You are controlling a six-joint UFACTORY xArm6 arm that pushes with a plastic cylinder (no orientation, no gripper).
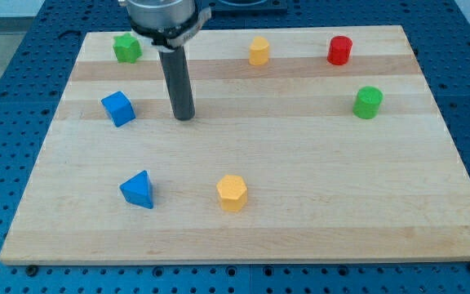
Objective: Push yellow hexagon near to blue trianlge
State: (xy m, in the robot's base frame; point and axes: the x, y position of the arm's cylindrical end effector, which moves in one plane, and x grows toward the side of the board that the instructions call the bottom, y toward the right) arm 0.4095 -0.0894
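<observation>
The yellow hexagon (232,193) lies on the wooden board at the view's lower middle. The blue triangle (138,189) lies to its left, about a hand's width away. My tip (184,117) rests on the board above and between them, well apart from both. It stands just right of a blue cube (118,108), not touching it.
A green block (126,48) sits at the top left, a second yellow block (259,51) at the top middle, a red cylinder (339,50) at the top right and a green cylinder (368,101) at the right. The board (317,220) lies on a blue perforated table.
</observation>
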